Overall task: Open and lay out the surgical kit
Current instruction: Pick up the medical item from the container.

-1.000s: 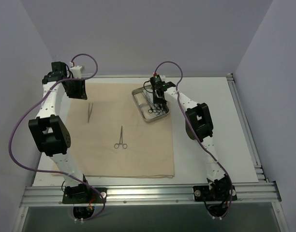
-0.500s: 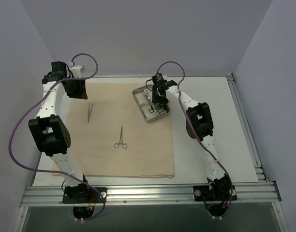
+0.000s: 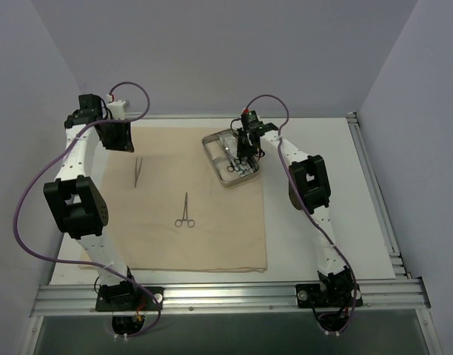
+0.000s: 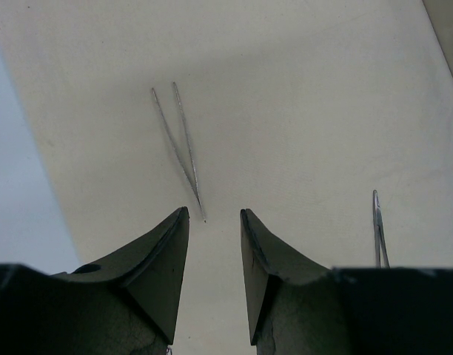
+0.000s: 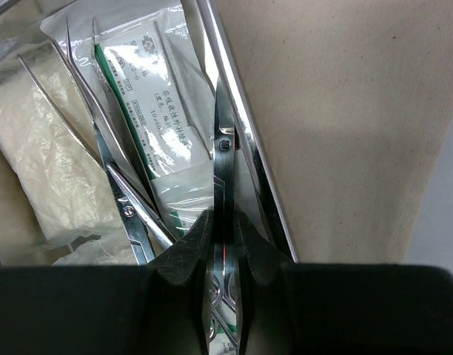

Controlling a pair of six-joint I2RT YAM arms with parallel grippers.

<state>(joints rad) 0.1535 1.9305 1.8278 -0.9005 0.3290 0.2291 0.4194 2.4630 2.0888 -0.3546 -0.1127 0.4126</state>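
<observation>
Beige cloth wrap (image 3: pixel 212 237) lay spread flat on the white table (image 3: pixel 367 237), covering its left and middle part. The steel tray (image 3: pixel 212 148) sat on the cloth's far right corner, turned a bit askew.

Right gripper (image 3: pixel 244 154) reached down into the tray. In the right wrist view its fingers (image 5: pixel 193 248) were pinched tight on the scissors (image 5: pixel 221 159), a thin steel pair with a pivot screw, lying just inside the tray's right rim (image 5: pixel 249 140). Ring handles partly showed between the fingers at the bottom; could not tell whether the scissors were lifted or resting in the tray.

Other items in the tray:
- clear packet with green print (image 5: pixel 149 103), touching the scissors on their left
- gauze pad (image 5: pixel 41 155) in crinkly wrap, at the left side
- thin pointed pair (image 5: pixel 82 89), lying across the packet
- second hinged instrument (image 5: pixel 130 214), below the pointed pair, its near end hidden by the gripper

Left gripper (image 3: pixel 115 139) hovered over the cloth's far left part. In the left wrist view its fingers (image 4: pixel 163 274) stood apart with nothing between them.

Tweezers (image 3: pixel 138 171) lay on the cloth just ahead of that gripper, prongs pointing away from it in its wrist view. Forceps (image 3: pixel 185 211) lay near the cloth's middle, well apart from the tweezers, rings toward the arm bases. Only their tip (image 4: pixel 377 229) showed at the right of the left wrist view
</observation>
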